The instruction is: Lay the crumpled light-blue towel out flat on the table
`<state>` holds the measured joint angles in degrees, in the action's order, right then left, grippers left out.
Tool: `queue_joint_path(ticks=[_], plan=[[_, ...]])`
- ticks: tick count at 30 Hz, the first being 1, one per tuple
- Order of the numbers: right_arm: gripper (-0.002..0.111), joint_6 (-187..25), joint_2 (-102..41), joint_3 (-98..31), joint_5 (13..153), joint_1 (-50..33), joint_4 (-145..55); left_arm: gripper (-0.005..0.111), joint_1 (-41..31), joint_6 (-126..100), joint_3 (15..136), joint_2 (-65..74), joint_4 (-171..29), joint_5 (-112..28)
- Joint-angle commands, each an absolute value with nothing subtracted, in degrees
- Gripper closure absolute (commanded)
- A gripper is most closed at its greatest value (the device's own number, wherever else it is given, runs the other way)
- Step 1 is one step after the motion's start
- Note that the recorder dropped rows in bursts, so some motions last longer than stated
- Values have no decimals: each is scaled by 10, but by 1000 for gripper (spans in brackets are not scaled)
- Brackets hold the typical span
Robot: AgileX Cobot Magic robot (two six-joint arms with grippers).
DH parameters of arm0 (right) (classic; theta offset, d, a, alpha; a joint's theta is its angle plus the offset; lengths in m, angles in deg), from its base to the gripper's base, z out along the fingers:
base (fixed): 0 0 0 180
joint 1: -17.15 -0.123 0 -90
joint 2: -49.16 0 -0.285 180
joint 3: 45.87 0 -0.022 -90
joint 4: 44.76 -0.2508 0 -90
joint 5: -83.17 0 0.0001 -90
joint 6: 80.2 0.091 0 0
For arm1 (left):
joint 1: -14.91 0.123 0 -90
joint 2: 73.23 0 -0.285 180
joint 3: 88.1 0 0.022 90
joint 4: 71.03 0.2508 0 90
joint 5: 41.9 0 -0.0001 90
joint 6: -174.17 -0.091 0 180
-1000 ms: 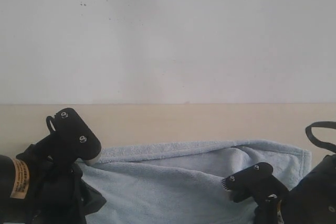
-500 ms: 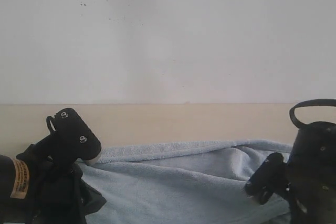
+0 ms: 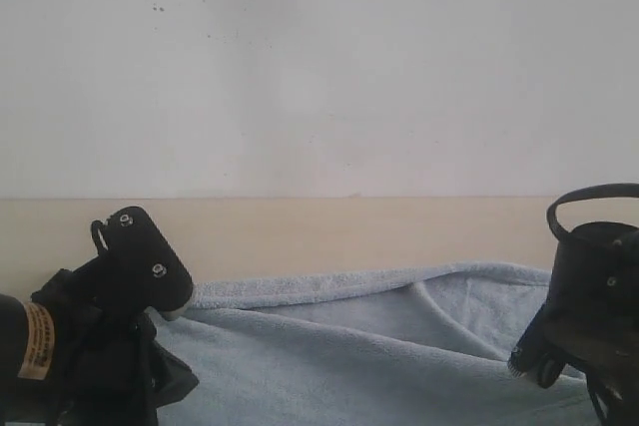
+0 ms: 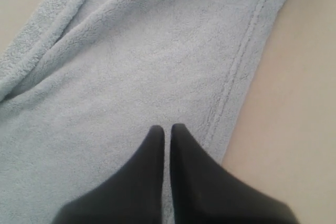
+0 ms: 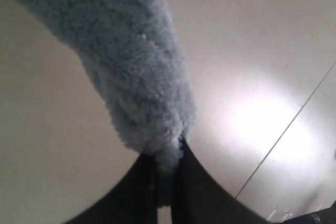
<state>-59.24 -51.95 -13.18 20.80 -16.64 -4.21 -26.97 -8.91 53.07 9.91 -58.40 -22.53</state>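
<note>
In the exterior view the towel (image 3: 349,346) runs off the bottom edge, its left end hidden behind the left arm (image 3: 100,346) and its right end behind the right arm (image 3: 599,316), which the frame's right edge cuts. The print on the orange label (image 3: 38,341) is too small to read, and the dark specks (image 3: 158,7) on the wall (image 3: 399,77) cannot be identified. In the left wrist view, whether the left tool (image 4: 167,129) has any pile nipped between its meeting tips cannot be told. In the right wrist view the towel is blurred, close to the lens, and its pinched end vanishes inside the right tool (image 5: 168,153)
</note>
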Motion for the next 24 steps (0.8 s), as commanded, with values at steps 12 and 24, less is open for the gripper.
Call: queue_joint_path(ticks=[12,24], plan=[[57,-486,-518,-149,183,-165,37,103,-268,-31,512,126,-566,-281],[57,-463,-528,-377,407,35,-83,103,-97,35,529,215,-522,-500]])
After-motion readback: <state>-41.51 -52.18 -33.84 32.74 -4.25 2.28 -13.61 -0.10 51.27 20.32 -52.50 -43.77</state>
